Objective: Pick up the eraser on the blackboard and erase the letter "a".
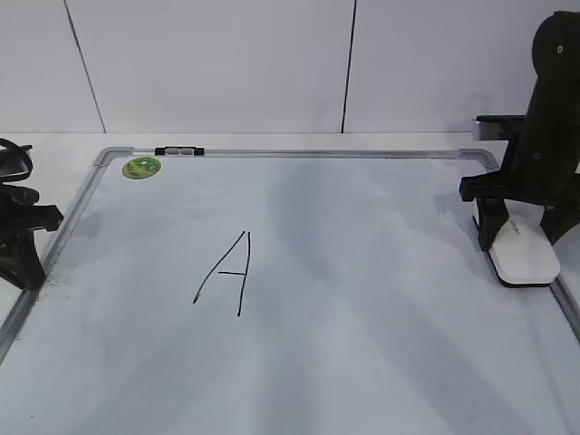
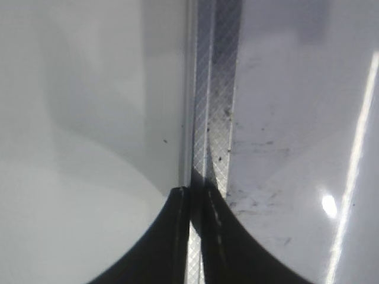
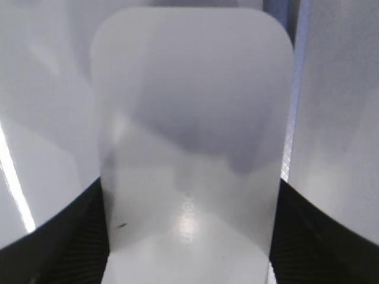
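The white eraser (image 1: pixel 524 256) lies on the blackboard (image 1: pixel 381 344), a white dry-erase board, at its right edge. My right gripper (image 1: pixel 524 232) stands over it with a finger against each long side. In the right wrist view the eraser (image 3: pixel 189 118) fills the space between the two black fingers (image 3: pixel 189 198). A tall angular capital "A" (image 1: pixel 227 272) is drawn left of the board's middle. No small lowercase letter "a" shows in any view. My left gripper (image 1: pixel 29 258) is shut and empty at the board's left frame (image 2: pixel 216 89), its tips (image 2: pixel 195 192) over the metal strip.
A round green sticker (image 1: pixel 141 167) sits in the board's far left corner. A small black-and-white marker (image 1: pixel 179 151) lies on the far frame. A white wall rises behind the table. Dark specks dot the board near the left frame (image 2: pixel 260 154).
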You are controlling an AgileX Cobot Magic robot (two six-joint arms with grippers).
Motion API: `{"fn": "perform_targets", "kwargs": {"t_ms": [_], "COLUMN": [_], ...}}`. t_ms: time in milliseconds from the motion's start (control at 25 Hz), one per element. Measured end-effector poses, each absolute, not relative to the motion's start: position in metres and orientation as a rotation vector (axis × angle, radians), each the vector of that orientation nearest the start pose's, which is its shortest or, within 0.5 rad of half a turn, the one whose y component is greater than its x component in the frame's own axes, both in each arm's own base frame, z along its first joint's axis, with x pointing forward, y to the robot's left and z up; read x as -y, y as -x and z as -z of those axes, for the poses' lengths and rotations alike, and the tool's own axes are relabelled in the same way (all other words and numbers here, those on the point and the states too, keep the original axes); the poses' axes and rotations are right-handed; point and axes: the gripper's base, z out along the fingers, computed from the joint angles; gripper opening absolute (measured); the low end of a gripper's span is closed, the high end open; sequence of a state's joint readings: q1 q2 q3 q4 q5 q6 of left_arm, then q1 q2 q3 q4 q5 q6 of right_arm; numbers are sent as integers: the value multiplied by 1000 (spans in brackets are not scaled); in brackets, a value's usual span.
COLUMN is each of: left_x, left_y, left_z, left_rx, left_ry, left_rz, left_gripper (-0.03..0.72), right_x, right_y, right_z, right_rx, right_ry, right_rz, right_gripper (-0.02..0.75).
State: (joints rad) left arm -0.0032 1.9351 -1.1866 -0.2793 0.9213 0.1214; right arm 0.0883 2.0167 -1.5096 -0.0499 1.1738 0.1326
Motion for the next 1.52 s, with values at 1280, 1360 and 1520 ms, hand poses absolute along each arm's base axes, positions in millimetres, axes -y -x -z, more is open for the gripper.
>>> {"fn": "perform_targets", "kwargs": {"t_ms": [1280, 1360, 1520], "left_x": [21, 21, 21], "left_y": [-349, -349, -349], "left_z": [-148, -148, -148], "left_rx": [-3113, -3112, -3100], "left_ry": [74, 74, 78], "left_rz": [350, 350, 348], "left_gripper": [20, 25, 92], "right_x": [-30, -30, -30], "right_y": [-389, -390, -391], "right_z": [-188, -189, -192], "right_rx": [-3180, -3178, -3173], "right_ry": [-38, -39, -49], "right_rz": [84, 84, 92], "right_gripper": [601, 601, 601]}}
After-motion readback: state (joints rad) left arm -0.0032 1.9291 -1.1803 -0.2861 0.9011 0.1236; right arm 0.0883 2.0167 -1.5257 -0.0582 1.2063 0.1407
